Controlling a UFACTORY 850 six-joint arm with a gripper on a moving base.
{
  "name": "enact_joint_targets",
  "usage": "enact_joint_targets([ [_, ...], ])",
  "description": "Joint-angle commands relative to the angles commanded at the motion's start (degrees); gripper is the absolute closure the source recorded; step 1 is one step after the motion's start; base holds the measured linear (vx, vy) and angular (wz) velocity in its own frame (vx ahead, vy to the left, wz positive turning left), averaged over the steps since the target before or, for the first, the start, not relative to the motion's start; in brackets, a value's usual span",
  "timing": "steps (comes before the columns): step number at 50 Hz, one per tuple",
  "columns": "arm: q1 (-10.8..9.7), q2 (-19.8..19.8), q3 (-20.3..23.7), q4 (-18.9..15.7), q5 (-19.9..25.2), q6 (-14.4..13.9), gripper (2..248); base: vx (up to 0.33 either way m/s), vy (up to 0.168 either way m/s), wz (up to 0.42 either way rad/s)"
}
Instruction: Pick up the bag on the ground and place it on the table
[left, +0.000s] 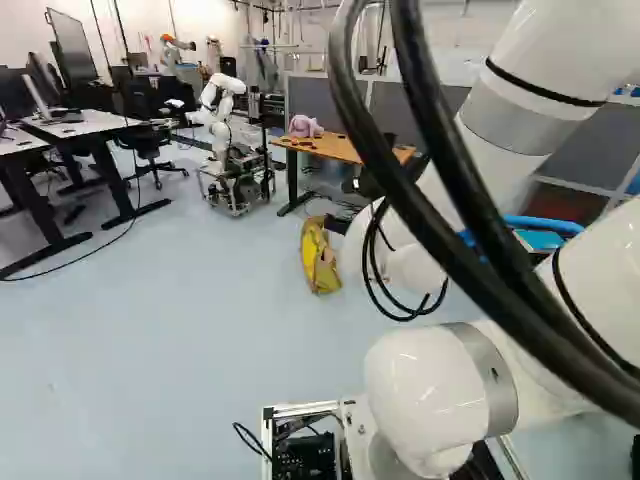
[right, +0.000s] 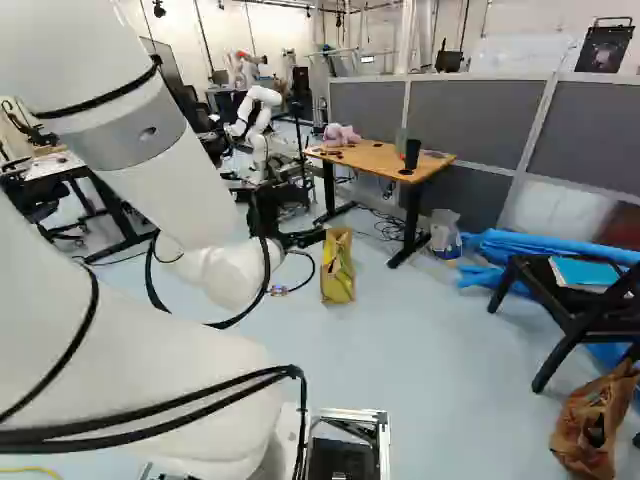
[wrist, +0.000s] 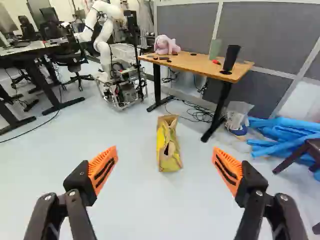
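While facing the yellow-and-brown bag (wrist: 170, 150), holds the gripper (right: 300, 240) wide open, orange pads (wrist: 102, 170) well apart. Stands the bag on the floor (wrist: 125, 200), ahead of the fingers, near the wooden table (wrist: 197, 63). Bears dark marks on yellow, too small to read. In the left base view, hides the table's right end behind cables (left: 480, 220). In the right base view, cuts off another brown bag (right: 588, 425) at the right edge.

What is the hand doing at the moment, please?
Hand: open, holding nothing; the yellow bag stands on the floor ahead of it.
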Motion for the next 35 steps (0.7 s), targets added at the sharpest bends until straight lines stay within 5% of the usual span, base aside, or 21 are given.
enact_joint_targets([
  [35,0.0,0.0,0.0,0.0,0.0,0.0,3,0.03,-0.002,-0.023],
])
